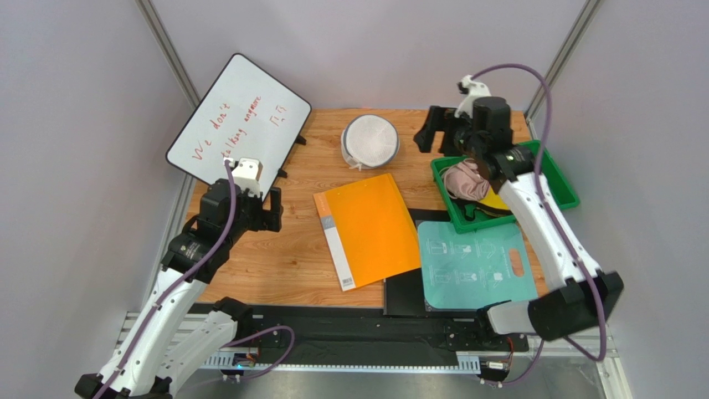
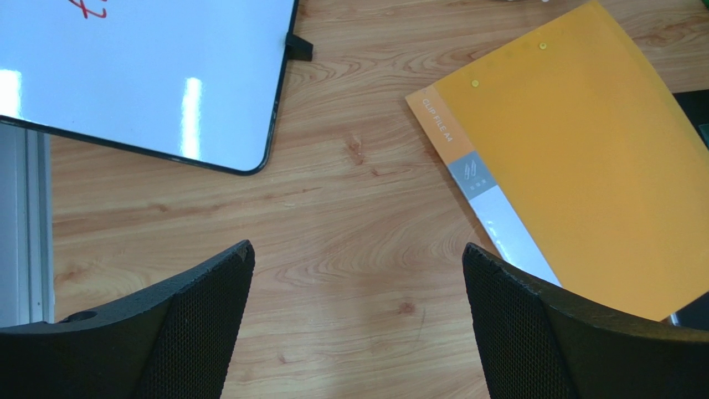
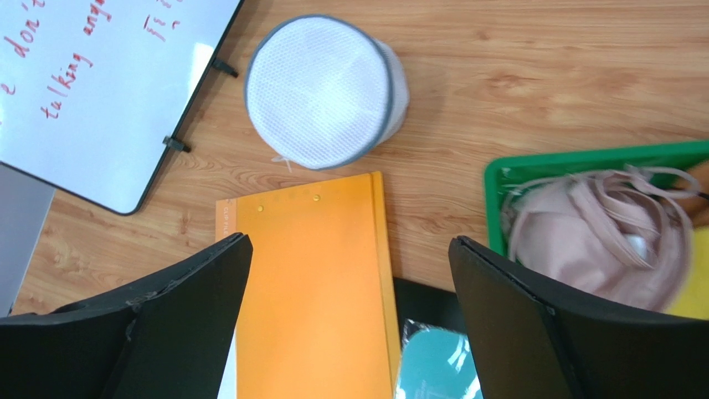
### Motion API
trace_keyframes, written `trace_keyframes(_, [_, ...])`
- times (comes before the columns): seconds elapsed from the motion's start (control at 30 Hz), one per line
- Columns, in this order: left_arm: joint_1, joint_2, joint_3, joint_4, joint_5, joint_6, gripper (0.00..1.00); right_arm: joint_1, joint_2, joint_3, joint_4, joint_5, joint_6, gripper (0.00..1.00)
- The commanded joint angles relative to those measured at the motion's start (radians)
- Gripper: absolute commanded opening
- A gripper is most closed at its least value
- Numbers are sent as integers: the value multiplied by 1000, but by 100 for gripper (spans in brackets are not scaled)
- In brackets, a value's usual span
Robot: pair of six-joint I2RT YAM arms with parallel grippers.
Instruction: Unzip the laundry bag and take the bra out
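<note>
Both arms hang above the worktop (image 1: 275,262) with nothing held. The left end effector (image 2: 356,253) has its fingers spread wide over bare wood between the whiteboard (image 2: 141,75) and the orange folder (image 2: 582,158); the right end effector (image 3: 349,245) is likewise spread, poised high and looking down on the far half.

The laundry bag (image 3: 320,91) stands at the far middle of the worktop, near the whiteboard's corner and just beyond the folder's far edge; its flat lid faces up and the dark zipper rim looks closed all round, so unzipping seems not yet begun. The bra shows outside the bag. The pink garment (image 3: 595,237) in the green tray (image 3: 582,156) is that bra.

The right arm is nearer the bag, probably placed to go for the zipper; its pull is too small to locate.
</note>
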Motion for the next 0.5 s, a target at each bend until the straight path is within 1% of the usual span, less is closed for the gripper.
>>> trace_keyframes(0.0, [8, 6, -7, -3, 5, 21, 100, 79, 197, 124, 72, -34, 17, 96])
trace_keyframes(0.03, [8, 9, -6, -3, 12, 19, 100, 88, 275, 138, 105, -44, 72, 96])
trace_keyframes(0.17, [8, 23, -6, -6, 32, 13, 100, 100, 444, 175, 207, -62, 216, 94])
trace_keyframes(0.23, [7, 23, -7, -5, 42, 10, 100, 112, 535, 218, 219, -26, 239, 93])
trace_keyframes(0.3, [8, 20, -7, -6, 47, 10, 100, 117, 589, 247, 207, 33, 276, 93])
trace_keyframes(0.33, [8, 20, -9, -5, 48, 9, 100, 117, 631, 261, 211, 44, 296, 93])
trace_keyframes(0.47, [7, 17, -7, -6, 47, 10, 100, 117, 719, 272, 270, 57, 376, 93])
